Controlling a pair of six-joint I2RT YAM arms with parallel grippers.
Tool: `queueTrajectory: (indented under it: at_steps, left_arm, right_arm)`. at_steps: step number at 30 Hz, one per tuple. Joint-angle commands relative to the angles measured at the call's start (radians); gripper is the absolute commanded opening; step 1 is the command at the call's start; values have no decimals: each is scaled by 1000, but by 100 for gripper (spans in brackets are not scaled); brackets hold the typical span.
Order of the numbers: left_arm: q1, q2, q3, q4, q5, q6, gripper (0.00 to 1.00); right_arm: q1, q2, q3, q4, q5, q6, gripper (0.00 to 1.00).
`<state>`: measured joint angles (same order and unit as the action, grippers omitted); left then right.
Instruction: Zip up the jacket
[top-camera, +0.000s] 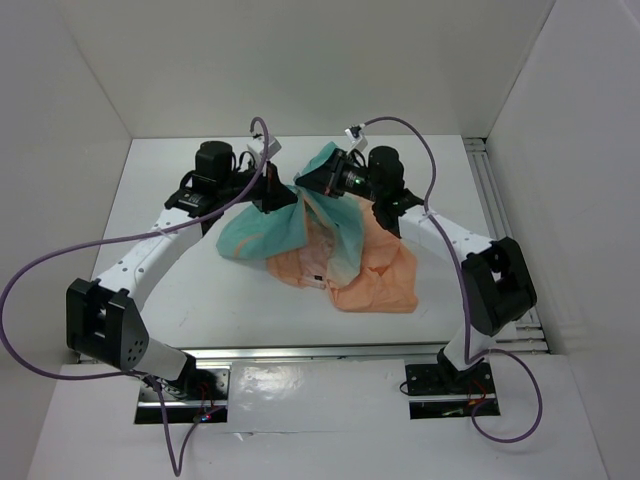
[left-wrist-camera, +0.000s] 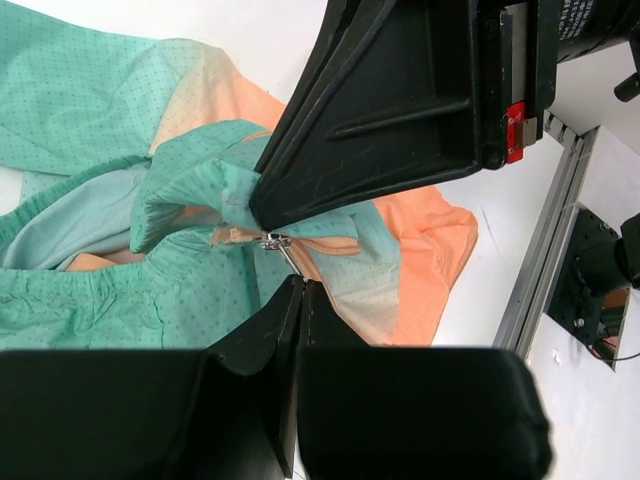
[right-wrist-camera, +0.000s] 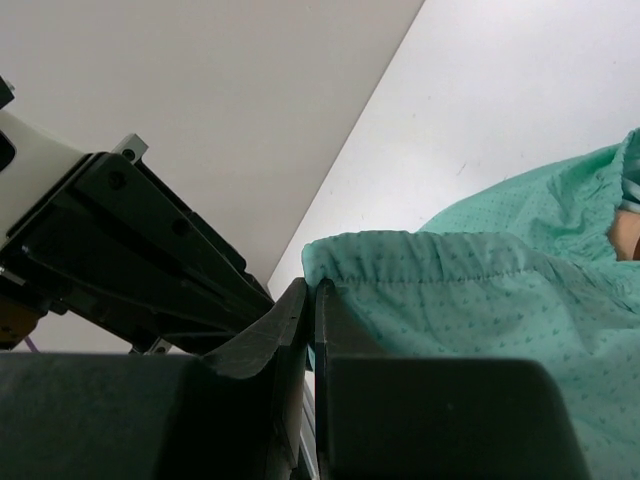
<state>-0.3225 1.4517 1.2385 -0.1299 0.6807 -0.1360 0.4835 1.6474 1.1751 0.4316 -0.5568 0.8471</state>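
Observation:
The jacket (top-camera: 345, 262) is bunched mid-table, teal at the left and top, peach at the lower right, with its top edge lifted. My left gripper (top-camera: 282, 196) is shut on the small metal zipper pull (left-wrist-camera: 277, 243), whose tab runs into the closed fingertips (left-wrist-camera: 292, 290). The orange zipper tape (left-wrist-camera: 330, 245) lies beside it. My right gripper (top-camera: 306, 182) is shut on the teal gathered hem (right-wrist-camera: 420, 250) just above the pull. Its black fingers (left-wrist-camera: 400, 110) fill the top of the left wrist view. The two grippers are almost touching.
An aluminium rail (top-camera: 502, 215) runs along the table's right side and also shows in the left wrist view (left-wrist-camera: 548, 265). White enclosure walls stand at the back and sides. Purple cables (top-camera: 60, 260) loop from both arms.

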Motion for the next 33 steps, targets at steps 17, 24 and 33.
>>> queueTrajectory:
  at_steps: [17, 24, 33]
  left_arm:
    - [-87, -116, -30, -53, -102, -22, 0]
    - [-138, -94, -14, -100, -113, -1, 0]
    - [-147, -103, -45, -120, -113, -10, 0]
  right_arm:
    - [27, 11, 81, 36, 167, -5, 0]
    - [27, 20, 112, 4, 215, -16, 0]
    - [9, 31, 181, -43, 264, -54, 0]
